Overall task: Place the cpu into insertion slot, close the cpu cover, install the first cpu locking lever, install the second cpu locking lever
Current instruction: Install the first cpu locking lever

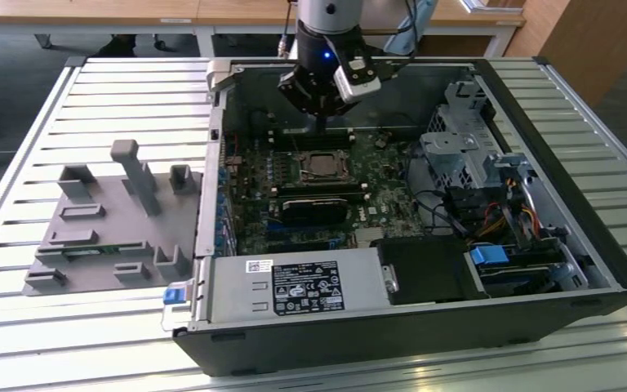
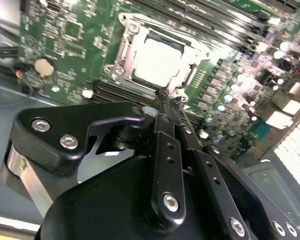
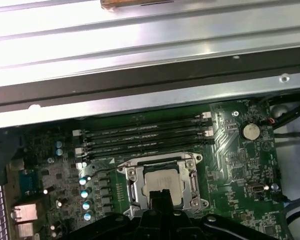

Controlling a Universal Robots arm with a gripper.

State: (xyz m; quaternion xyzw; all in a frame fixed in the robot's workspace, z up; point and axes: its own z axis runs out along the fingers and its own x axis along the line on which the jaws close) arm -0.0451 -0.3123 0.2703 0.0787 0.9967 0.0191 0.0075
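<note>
The cpu [image 2: 157,62] sits in the insertion slot [image 2: 188,76], cpu cover [image 2: 124,50] down around it.
The gripper [image 2: 168,98] hangs just beside one edge of the cpu cover, jaws pressed together and empty, tips aimed at its rim.

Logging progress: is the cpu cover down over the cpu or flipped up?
Down: in both wrist views the cpu cover lies flat around the cpu, whose silver top shows through its window.
</note>
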